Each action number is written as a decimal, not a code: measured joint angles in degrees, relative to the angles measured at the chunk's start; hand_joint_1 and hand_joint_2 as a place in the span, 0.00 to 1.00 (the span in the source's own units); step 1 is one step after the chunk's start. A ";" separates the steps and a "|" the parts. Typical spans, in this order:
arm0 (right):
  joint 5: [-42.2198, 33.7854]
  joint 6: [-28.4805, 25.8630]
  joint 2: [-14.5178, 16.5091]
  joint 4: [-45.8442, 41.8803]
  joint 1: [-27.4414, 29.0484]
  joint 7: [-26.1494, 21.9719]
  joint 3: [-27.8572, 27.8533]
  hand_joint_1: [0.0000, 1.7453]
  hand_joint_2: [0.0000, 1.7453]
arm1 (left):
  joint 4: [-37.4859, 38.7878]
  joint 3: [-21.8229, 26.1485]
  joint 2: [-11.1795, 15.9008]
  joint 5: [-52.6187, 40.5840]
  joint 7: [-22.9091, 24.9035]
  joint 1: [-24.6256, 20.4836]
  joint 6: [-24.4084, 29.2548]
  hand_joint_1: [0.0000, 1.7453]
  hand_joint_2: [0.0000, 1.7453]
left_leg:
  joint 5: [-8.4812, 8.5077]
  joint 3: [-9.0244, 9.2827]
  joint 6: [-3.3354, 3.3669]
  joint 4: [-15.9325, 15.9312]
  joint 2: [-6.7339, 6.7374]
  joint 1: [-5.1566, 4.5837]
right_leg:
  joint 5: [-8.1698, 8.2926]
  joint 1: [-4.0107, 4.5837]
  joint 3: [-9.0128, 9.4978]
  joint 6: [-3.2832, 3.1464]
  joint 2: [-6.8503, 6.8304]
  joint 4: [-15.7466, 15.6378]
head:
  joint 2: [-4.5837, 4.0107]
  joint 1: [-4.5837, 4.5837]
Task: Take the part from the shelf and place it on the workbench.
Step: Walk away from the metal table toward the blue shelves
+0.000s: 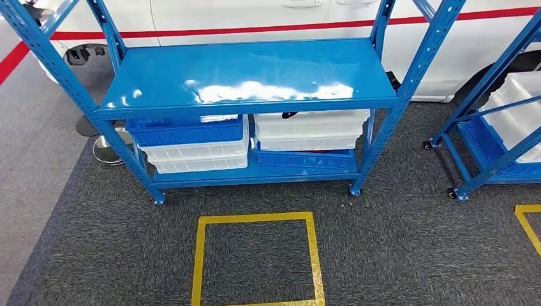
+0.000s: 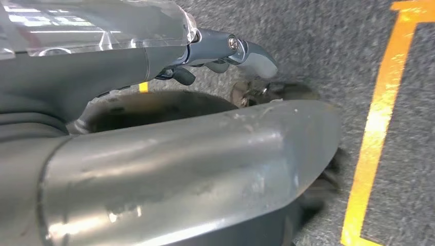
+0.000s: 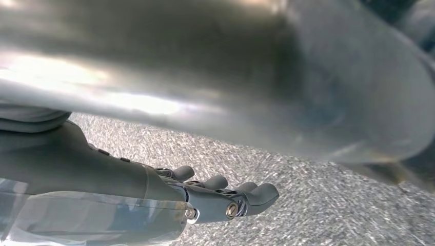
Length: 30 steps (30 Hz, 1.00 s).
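Standing before the blue shelf point(image 1: 249, 83) with both arms hanging, the robot appears to be at the very start of the task: nothing has been picked up, and no tabletop to receive the part is visible.

The shelf's upper deck is bare and glossy. On the lower deck sit stacked bins: a blue bin point(image 1: 186, 131) over white bins point(image 1: 194, 156) on the left, and white bins point(image 1: 309, 129) over a flat blue tray point(image 1: 305, 158) on the right. A small dark shape shows at the far rim of the right white bins; it may be the part, but I cannot tell. Otherwise the part is probably inside one of the bins, hidden from above.

On the near floor lies a yellow taped square point(image 1: 255, 258) on dark carpet.

The left hand point(image 2: 225, 54) holds nothing, its fingers loosely extended over the carpet. The right hand point(image 3: 220, 197) is likewise empty, fingers slightly curled and apart, touching nothing.

Everything remains: reaching, grasping, carrying, placing.
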 joint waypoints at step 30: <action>-0.02 -0.03 -0.26 0.01 -0.04 0.02 -0.01 0.00 0.00 | 0.01 0.00 -0.14 -0.01 0.00 -0.04 -0.03 0.00 0.00 | -0.05 1.74 3.15 -3.64 -0.01 -0.89 | 0.47 -0.27 1.27 2.78 -0.14 -2.11 | 0.00 0.56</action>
